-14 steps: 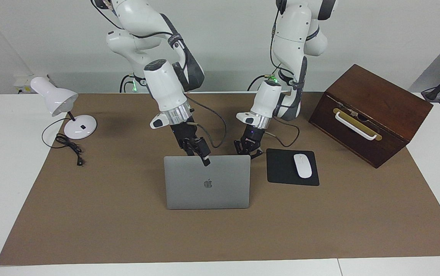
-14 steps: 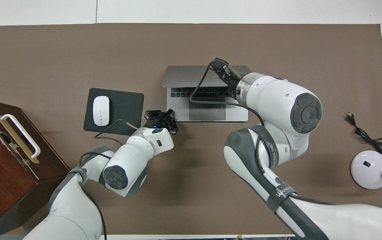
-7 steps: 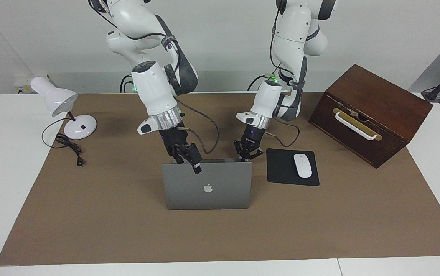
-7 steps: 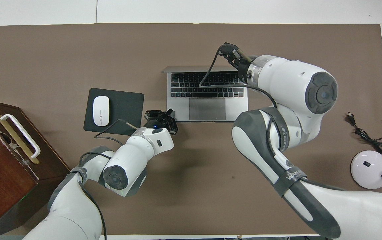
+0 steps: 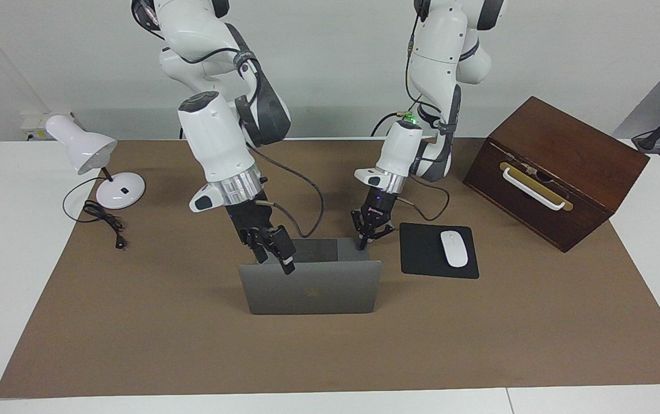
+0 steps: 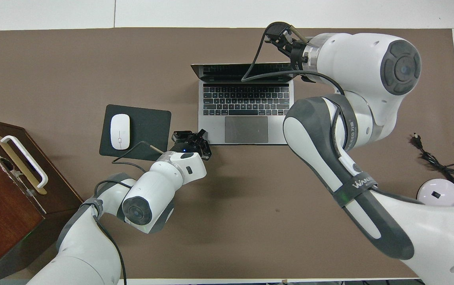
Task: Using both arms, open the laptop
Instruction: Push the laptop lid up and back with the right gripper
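Note:
The silver-grey laptop stands open in the middle of the brown mat, its lid tilted back past upright, with the keyboard and trackpad showing. My right gripper is at the lid's top edge, toward the right arm's end, and it is open with the edge between its fingers. My left gripper is shut and low at the base's corner nearest the robots, toward the left arm's end, and touches it.
A black mouse pad with a white mouse lies beside the laptop toward the left arm's end. A brown wooden box stands at that end. A white desk lamp and its cable are at the right arm's end.
My right gripper has moved away from the robots with the lid's edge, swinging the lid from half open to past upright. The left gripper has stayed at the base's corner.

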`<state>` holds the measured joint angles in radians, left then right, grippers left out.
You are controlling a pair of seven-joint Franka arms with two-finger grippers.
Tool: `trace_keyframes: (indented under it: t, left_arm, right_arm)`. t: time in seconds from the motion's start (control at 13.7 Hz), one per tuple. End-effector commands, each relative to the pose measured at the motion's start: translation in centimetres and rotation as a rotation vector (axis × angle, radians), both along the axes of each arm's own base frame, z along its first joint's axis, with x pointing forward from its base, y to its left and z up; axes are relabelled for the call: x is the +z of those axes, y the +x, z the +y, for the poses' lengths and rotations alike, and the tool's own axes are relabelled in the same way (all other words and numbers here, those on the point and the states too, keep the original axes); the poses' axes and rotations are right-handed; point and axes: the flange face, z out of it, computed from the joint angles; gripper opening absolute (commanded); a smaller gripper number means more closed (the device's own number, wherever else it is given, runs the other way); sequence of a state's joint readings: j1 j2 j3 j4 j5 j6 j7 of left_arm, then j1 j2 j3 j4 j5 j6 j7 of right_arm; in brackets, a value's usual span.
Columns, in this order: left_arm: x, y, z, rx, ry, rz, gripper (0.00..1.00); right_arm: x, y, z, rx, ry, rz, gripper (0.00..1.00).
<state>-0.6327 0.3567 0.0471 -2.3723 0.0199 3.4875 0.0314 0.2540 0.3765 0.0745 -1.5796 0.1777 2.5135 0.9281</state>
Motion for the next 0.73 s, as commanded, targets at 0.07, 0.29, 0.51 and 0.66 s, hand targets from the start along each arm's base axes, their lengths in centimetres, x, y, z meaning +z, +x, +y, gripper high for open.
trace_keyframes:
  t: [0.07,0.29,0.51,0.66]
  left_arm:
    - [-1.3,0.8,0.4,-0.012,0.019,-0.006,0.0]
    - [-1.4,0.8,0.5,-0.012,0.02,-0.004,0.0]
    - [-1.3,0.8,0.4,-0.012,0.019,-0.006,0.0]
    - [-1.3,0.8,0.4,-0.013,0.02,-0.006,0.0]
  right_arm:
    - [-0.7,2.9,-1.2,0.023,-0.021,-0.018,0.98]
    - [-0.7,4.3,-1.3,0.039,-0.028,-0.043,0.98]
    - [-0.9,4.5,-1.4,0.04,-0.031,-0.043,0.98]
    - [-0.8,4.2,-1.2,0.045,-0.031,-0.018,0.98]
